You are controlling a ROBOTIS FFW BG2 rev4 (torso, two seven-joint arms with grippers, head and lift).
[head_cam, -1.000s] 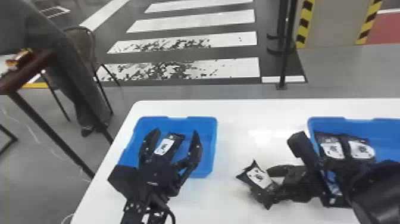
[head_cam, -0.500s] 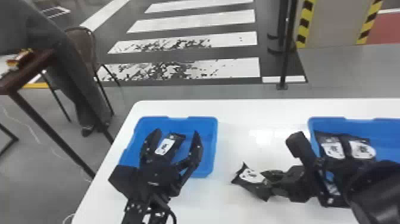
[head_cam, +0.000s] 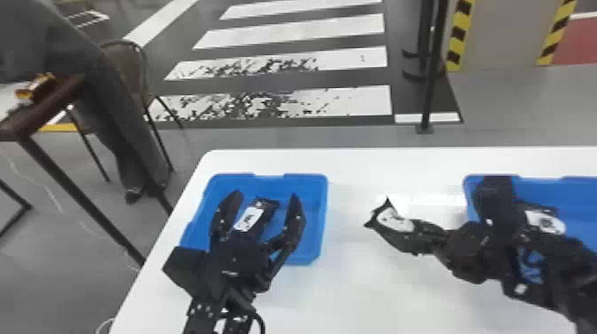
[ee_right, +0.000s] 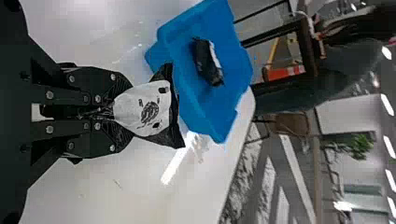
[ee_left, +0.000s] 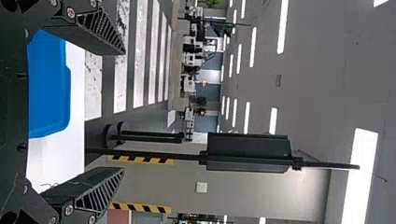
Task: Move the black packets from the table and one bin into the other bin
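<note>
Between the two bins, my right gripper (head_cam: 428, 235) is shut on a black packet (head_cam: 393, 222) with a white label, above the white table. In the right wrist view the right gripper (ee_right: 114, 108) pinches one end of that packet (ee_right: 144, 109). A second black packet (head_cam: 255, 217) lies in the left blue bin (head_cam: 323, 213). My left gripper (head_cam: 262, 213) stands open over this bin's near part, nothing between its fingers; in the left wrist view the left gripper (ee_left: 122, 112) is spread wide. The right blue bin (head_cam: 577, 188) holds a packet (head_cam: 544, 220), partly hidden by the right arm.
The white table (head_cam: 355, 293) carries both bins, with bare surface between them. Behind it stands a dark pole (head_cam: 433, 66). At the far left are a brown table (head_cam: 40, 106), a chair (head_cam: 126, 66) and a person's legs.
The right gripper has moved up with its packet, and the packet has swung to point toward the left bin. The right arm now covers more of the right bin. The left arm has stayed still.
</note>
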